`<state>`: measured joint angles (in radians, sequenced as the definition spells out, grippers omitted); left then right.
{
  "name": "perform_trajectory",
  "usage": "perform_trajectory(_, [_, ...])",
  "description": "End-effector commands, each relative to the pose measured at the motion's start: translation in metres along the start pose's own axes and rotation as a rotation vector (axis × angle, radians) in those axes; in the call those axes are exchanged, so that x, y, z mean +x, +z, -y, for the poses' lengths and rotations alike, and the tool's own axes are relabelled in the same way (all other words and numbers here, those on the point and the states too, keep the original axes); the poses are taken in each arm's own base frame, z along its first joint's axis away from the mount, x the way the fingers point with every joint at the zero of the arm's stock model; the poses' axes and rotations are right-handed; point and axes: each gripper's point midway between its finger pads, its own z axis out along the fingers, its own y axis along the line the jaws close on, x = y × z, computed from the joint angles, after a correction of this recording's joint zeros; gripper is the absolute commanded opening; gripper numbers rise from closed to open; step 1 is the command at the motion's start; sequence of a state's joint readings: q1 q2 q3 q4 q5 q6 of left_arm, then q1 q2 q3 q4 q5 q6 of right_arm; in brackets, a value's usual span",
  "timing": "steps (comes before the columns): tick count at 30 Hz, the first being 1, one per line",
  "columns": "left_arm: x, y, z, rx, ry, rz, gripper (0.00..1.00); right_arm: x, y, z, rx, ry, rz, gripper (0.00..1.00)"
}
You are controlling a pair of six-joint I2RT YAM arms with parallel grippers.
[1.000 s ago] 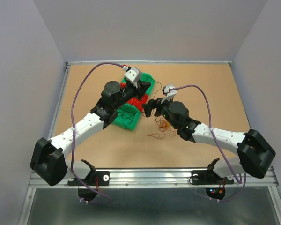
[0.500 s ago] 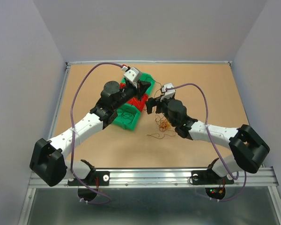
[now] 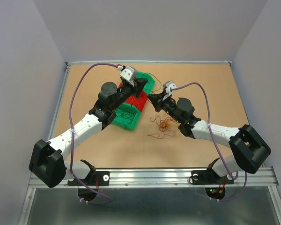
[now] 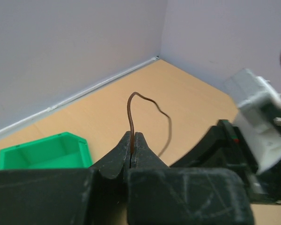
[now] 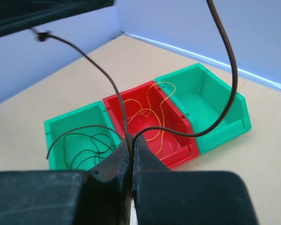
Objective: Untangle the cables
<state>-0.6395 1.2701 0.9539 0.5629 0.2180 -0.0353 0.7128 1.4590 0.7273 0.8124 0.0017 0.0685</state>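
You have both arms stretched toward the table's (image 3: 84, 84) far middle, raised over the bins. The left gripper (image 4: 132, 146) and right gripper (image 5: 131, 150) each pinch the same dark brown cable (image 5: 225, 61); the remaining tangle (image 3: 166, 124) lies mid-table.

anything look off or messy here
Nothing damaged or spilled. The one untidy spot is the wire tangle lying loose on the table beside the bins, unsorted. Both pincers, left and right, are shut on one brown wire strung between them in the air.
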Motion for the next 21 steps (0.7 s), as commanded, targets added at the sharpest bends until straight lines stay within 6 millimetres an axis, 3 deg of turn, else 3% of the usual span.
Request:
perform_trajectory(1, [-0.03,-0.005,-0.038,-0.14,-0.013,0.126,0.0,-0.041,-0.014,-0.022,-0.115,0.002,0.143,0.0])
perform_trajectory(6, [-0.038,-0.017,-0.086,-0.293,-0.01,0.186,0.23,-0.035,-0.033,-0.045,-0.241,0.027,0.107,0.01])
perform_trajectory(11, [-0.033,-0.024,-0.131,-0.436,0.017,0.182,0.28,0.003,-0.055,-0.083,-0.413,0.014,-0.036,0.01])
perform_trajectory(13, [-0.024,-0.022,-0.141,-0.468,0.021,0.163,0.28,0.017,-0.063,-0.091,-0.438,-0.002,-0.083,0.01])
perform_trajectory(17, [-0.016,-0.019,-0.156,-0.525,0.037,0.143,0.29,0.015,-0.075,-0.093,-0.443,-0.012,-0.078,0.01])
perform_trajectory(21, [-0.013,-0.022,-0.171,-0.564,0.064,0.122,0.29,-0.009,-0.074,-0.086,-0.394,-0.016,-0.032,0.0])
